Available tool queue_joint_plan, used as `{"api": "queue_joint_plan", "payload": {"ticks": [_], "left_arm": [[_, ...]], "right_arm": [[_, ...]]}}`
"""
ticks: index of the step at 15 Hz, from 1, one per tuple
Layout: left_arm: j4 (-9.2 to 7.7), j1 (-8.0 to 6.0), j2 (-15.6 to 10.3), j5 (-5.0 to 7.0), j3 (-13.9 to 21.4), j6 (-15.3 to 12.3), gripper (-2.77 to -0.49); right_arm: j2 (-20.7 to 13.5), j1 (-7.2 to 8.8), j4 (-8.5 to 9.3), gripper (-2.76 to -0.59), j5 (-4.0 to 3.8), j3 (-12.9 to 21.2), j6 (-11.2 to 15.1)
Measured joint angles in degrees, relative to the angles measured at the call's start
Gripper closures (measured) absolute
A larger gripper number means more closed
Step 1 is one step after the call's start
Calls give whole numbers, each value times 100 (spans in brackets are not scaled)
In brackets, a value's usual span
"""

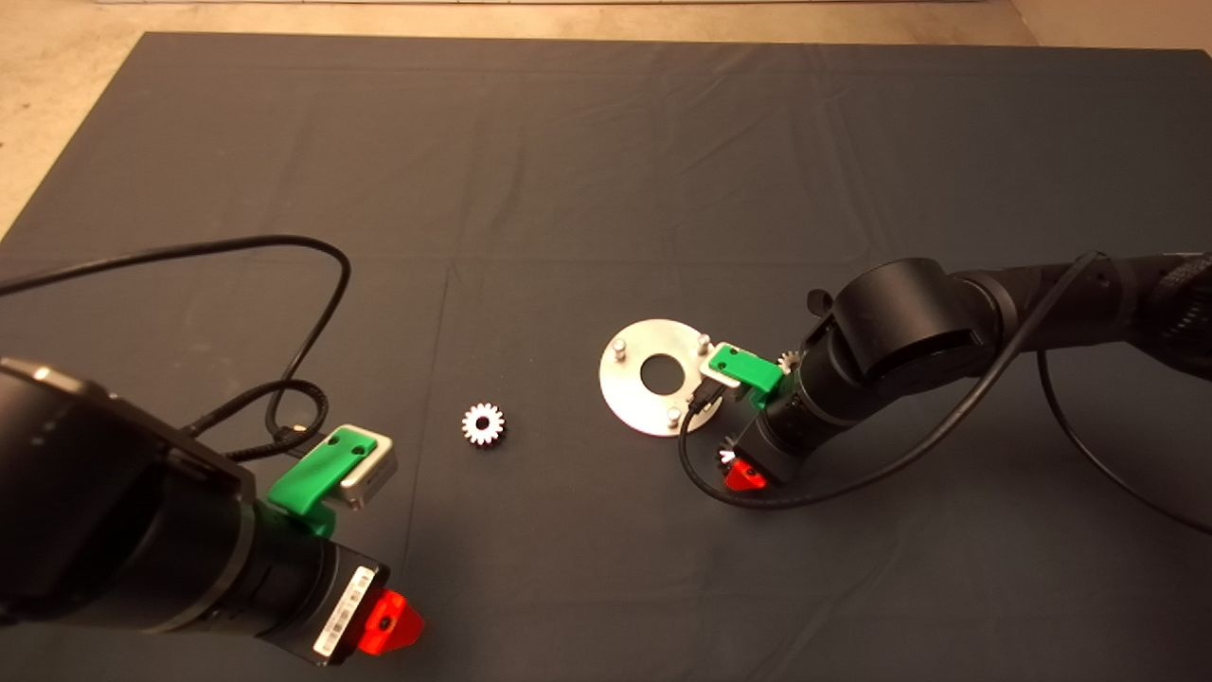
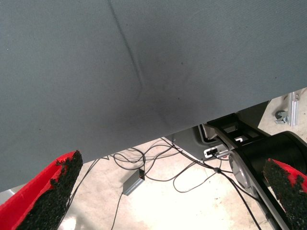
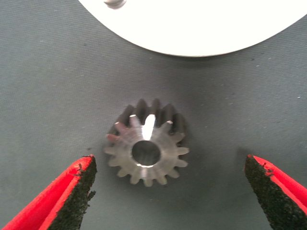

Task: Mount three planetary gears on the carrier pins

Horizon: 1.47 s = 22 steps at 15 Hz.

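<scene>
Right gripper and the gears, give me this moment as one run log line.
right gripper: open, straddling gear flat on mat beside disc | pins: all bare | second gear: loose on mat | left gripper: open, idle near mat edge

1. We see a dark grey mat [image 1: 587, 152] over a pale beige floor [image 1: 57, 104].
2. Our disc [image 1: 632, 398] is bright silver, its pins [image 1: 618, 348] silvery too.
3. The gears [image 1: 483, 424] are silvery-grey, with dark centre holes.
4. Both grippers, left [image 2: 168, 201] and right [image 3: 168, 191], have red fingers [image 3: 53, 206] with black pads.
5. The camera mounts [image 1: 317, 469] are green; the arms [image 1: 900, 322] and cables [image 1: 312, 313] black.
</scene>
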Motion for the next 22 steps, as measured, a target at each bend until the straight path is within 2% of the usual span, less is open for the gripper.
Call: {"api": "queue_joint_plan", "payload": {"ticks": [2,4,6,7,12,13,15,19,22], "left_arm": [[0,1,0,0,0,0,-275],[-2,1,0,0,0,2,-275],[-2,1,0,-1,0,0,-275],[-2,1,0,0,0,0,-275],[-2,-2,0,0,0,2,-275],[-2,-2,0,0,0,1,-275],[-2,1,0,0,0,2,-275],[-2,-2,0,0,0,2,-275],[-2,-2,0,-2,0,2,-275]], "right_arm": [[0,0,-28,-228,2,-18,-17],[2,0,-44,-214,2,-24,-22],[2,0,-66,-213,0,-33,-36],[2,0,-66,-200,13,-33,-40],[5,-2,-66,-184,37,-33,-43],[7,-2,-66,-173,42,-33,-44],[10,-2,-66,-168,45,-33,-45],[55,-33,-66,-141,45,-33,-55],[68,-33,-68,-141,34,-33,-55]]}}
